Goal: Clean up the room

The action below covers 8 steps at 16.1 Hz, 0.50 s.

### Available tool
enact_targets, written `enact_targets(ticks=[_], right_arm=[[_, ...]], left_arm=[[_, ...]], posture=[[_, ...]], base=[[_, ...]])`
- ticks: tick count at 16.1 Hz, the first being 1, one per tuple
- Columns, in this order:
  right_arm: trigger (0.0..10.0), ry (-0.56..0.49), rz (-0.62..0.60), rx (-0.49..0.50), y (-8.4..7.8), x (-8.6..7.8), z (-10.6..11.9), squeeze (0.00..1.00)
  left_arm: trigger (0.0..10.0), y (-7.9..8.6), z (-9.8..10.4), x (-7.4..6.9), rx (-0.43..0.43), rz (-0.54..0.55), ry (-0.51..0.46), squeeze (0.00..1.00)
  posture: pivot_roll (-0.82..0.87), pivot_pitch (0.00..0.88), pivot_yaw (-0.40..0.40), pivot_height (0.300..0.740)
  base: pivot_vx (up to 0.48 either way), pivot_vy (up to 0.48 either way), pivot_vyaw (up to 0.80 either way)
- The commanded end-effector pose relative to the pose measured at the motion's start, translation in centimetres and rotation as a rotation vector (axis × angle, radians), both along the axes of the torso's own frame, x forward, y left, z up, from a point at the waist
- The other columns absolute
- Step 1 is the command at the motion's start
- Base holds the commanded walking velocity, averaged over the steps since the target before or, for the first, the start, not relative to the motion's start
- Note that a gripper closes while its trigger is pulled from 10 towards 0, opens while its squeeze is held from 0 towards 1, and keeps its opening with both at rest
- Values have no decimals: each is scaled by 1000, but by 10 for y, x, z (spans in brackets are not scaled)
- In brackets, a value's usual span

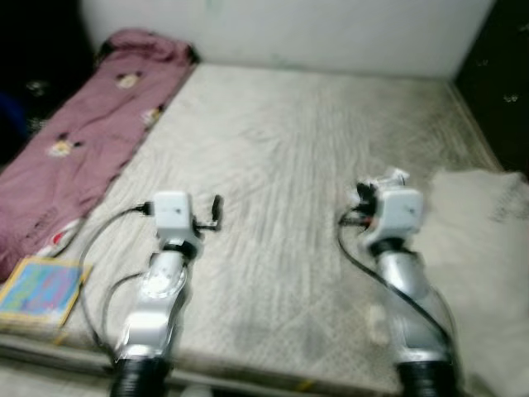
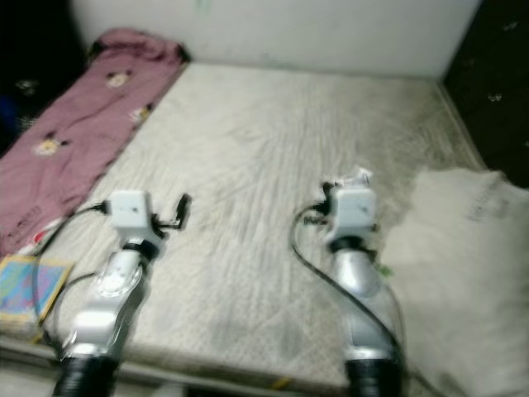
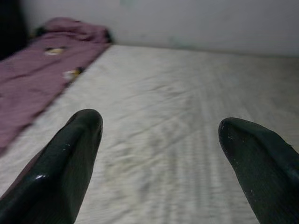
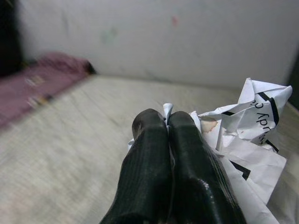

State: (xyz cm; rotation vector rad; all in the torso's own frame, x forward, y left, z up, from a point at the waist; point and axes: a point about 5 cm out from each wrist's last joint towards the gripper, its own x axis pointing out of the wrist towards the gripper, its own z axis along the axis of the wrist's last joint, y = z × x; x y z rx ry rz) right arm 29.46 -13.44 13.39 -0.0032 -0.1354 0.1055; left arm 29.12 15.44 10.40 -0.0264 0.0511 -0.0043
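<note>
At the far left of the left eye view a pink blanket (image 1: 78,141) runs from the upper left corner down the left edge, lying along the side of the bare mattress (image 1: 289,165). Just below it, in the lower left corner, a colourful booklet (image 1: 40,289) sits on the mattress edge, beside the left arm's cable.

Moving right, the left gripper (image 3: 161,154) hangs over the mattress in the lower left-centre of the frame. Its wrist view shows the two black fingers spread wide with nothing between them, pointing up the mattress toward the far wall (image 1: 289,33).

Further right, in the lower right-centre, the right gripper (image 4: 167,122) has its fingers pressed together on a crumpled paper (image 4: 243,126), white with black print; the sheet bulges out to one side of the fingertips in the wrist view and shows as a small white tuft at the gripper's tip in the head views.

At the right edge lies a large whitish sheet or bag (image 1: 483,273), just beside the right arm. If that is where rubbish goes, it lies to the right of the loaded gripper, so the right arm is plainly the nearer one; the pictures are too blurred to tell whether it has an opening.
</note>
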Motion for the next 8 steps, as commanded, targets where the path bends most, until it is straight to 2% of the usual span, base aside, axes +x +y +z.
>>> enact_targets(ticks=[1,4,8], right_arm=[[10000,-22,27,-12,6,1,6,0],[10000,-9,24,-11,5,1,4,0],[10000,30,22,33,8,1,-2,0]], left_arm=[[10000,10,-5,-2,2,32,27,0],[10000,7,-2,3,29,-19,2,0],[10000,14,-14,-3,-38,19,62,0]], posture=[[27,0,26,740],[40,0,13,740],[24,0,36,740]], base=[[0,0,0],[0,0,0],[0,0,0]])
